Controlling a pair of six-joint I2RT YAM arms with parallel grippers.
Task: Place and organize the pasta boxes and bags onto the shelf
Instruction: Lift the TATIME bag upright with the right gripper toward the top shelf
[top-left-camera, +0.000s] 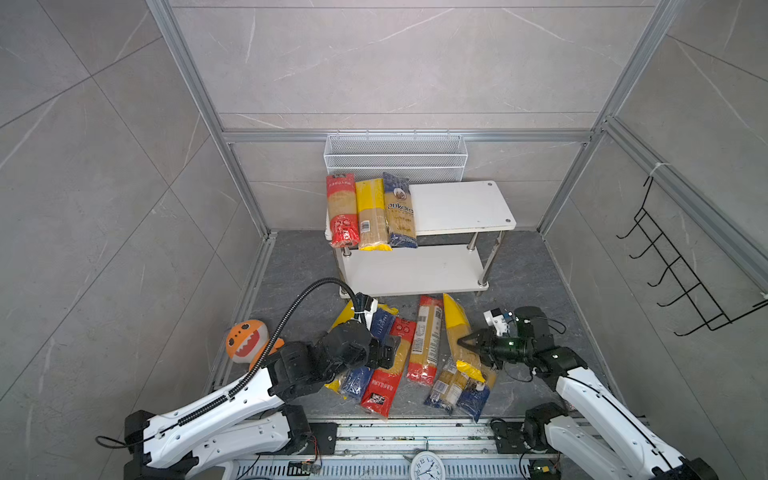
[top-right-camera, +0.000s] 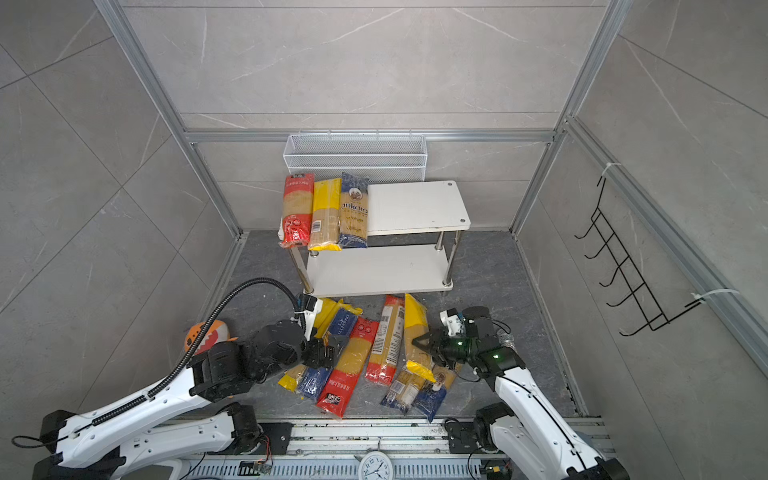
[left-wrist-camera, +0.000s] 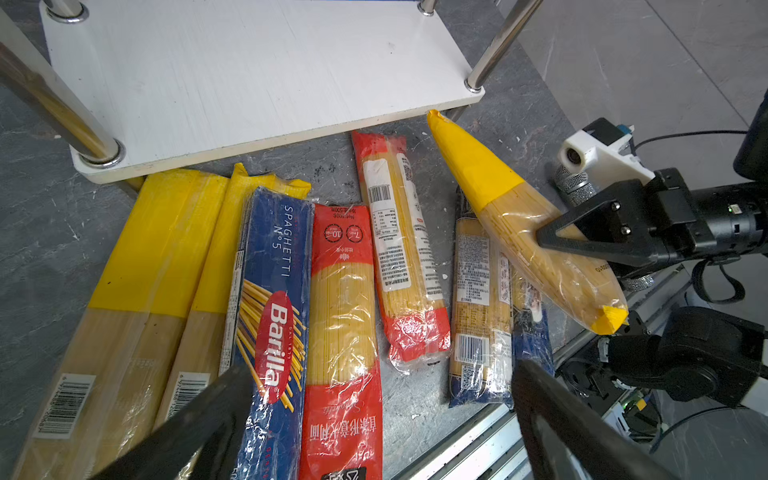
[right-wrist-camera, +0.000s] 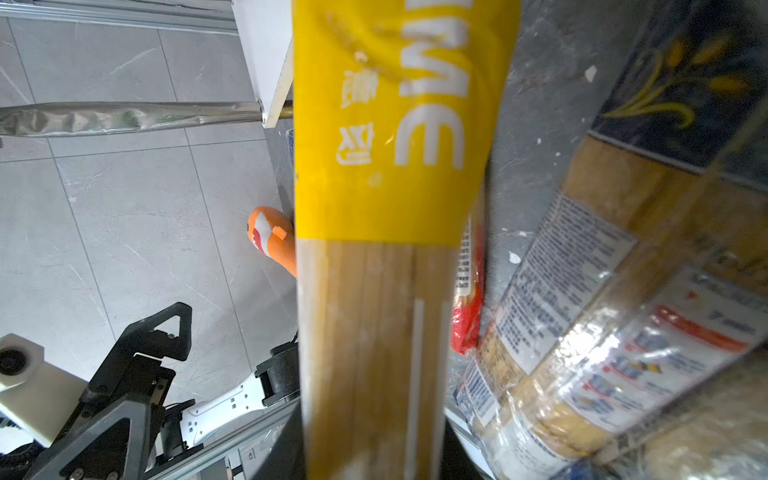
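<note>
3 packets (top-left-camera: 371, 214) are laid on the shelf (top-left-camera: 457, 208); about 8 remain, 1 yellow-ended packet (left-wrist-camera: 519, 220) clamped by the right gripper (top-left-camera: 463, 343); left gripper (left-wrist-camera: 380, 374) spread, empty.

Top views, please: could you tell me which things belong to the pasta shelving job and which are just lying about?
Job: shelf; three shelved packets; floor packets; yellow-ended packet in right gripper.
Lying about: plush toy; mesh basket; hook rack; clock.

Three packets (top-left-camera: 371, 214) lie side by side on the left of the top board of the shelf (top-left-camera: 457, 208), a wire basket (top-left-camera: 395, 158) behind it. More packets (top-left-camera: 424, 340) lie on the worktop (top-left-camera: 519, 266) before the shelf.
</note>
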